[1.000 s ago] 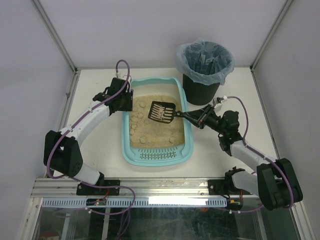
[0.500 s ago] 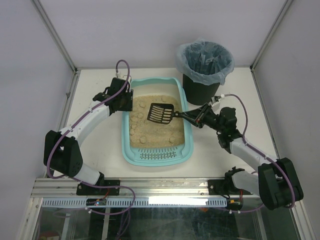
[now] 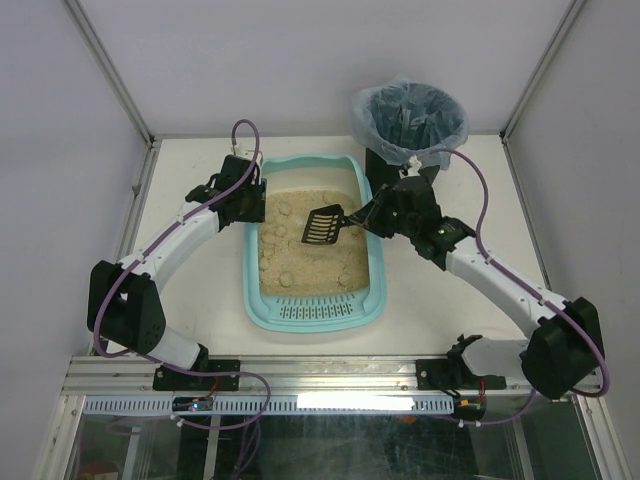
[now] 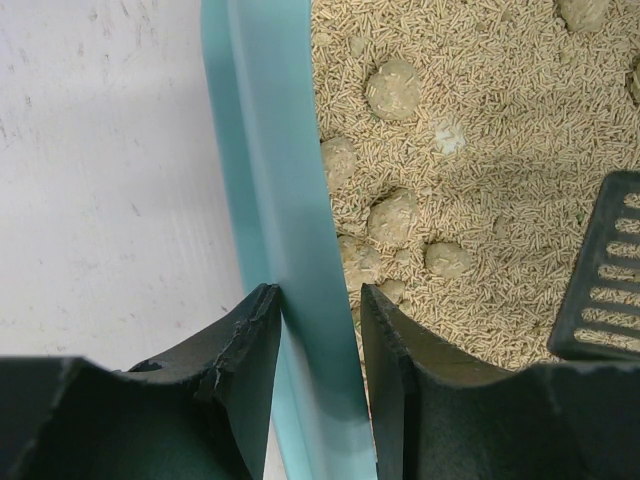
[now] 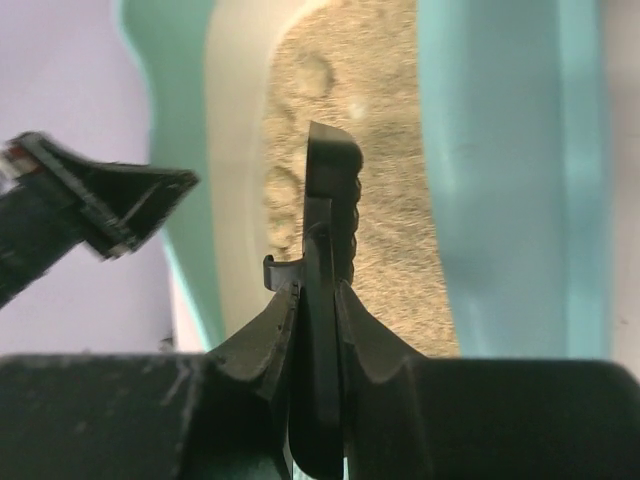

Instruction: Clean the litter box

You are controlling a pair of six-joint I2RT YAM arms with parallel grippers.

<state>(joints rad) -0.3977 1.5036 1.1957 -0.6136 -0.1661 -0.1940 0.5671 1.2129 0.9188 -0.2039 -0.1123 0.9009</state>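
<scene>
Bright even light, blurry wrist foregrounds

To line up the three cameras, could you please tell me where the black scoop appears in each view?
Top external: scoop at centre, over the litter box.
Left wrist: slotted corner at right edge.
Right wrist: centre, edge-on, in the right gripper.
Shared landmark: the box's teal rim.

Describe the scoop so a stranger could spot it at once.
Start at the big teal litter box. Over its sand, by the right wall, the right gripper holds a small black scoop. Its flat slotted blade sets it apart from the round black bin behind.
</scene>
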